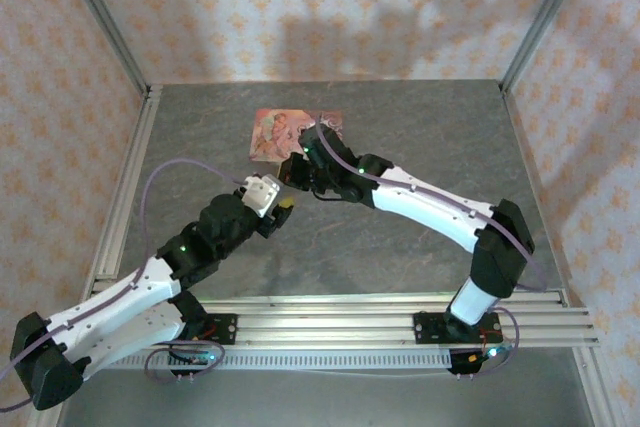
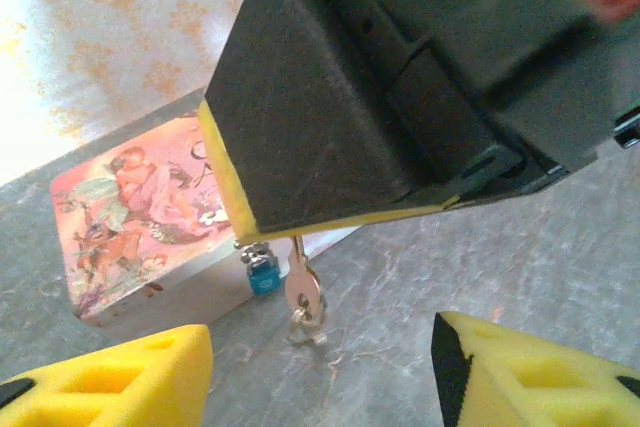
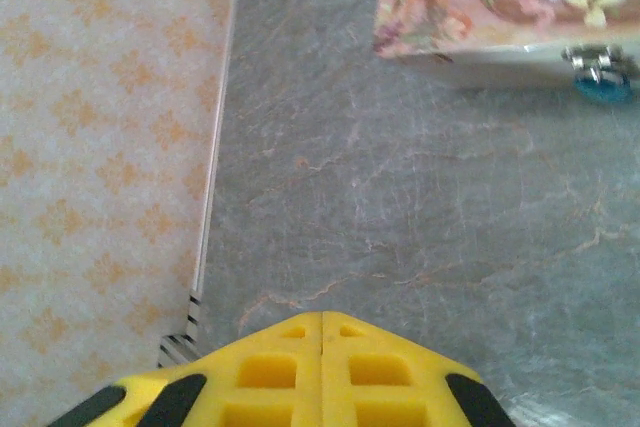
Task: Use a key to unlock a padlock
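Reaching in from the left, my left gripper (image 2: 322, 347) hangs high over the grey stone-patterned table (image 2: 560, 247) with its two yellow fingers (image 2: 110, 382) spread apart — nothing sits between them. From the top camera it is just on the near side of the rectangular pink tin with a printed picture on its lid (image 2: 130, 212), which lies flat toward the far middle of the table.

Through my left wrist camera the tin is at the left. Against its pale side wall, near the middle, hangs the tiny blue-bodied padlock with a thin metal shackle (image 2: 262, 277). Just to the right of the padlock is the tiny pale silvery metal key (image 2: 303, 287), upright, with a small ring at its lower end high above the table. Its upper end is hidden between the fingers above, and key and padlock do not touch.

Over both looms my right gripper (image 3: 322, 335), black-bodied with yellow-edged fingers, close to the tin. Its fingers are pressed together tip to tip with the key held between them — the padlock lies at my right wrist camera's upper right, on the tin's side.
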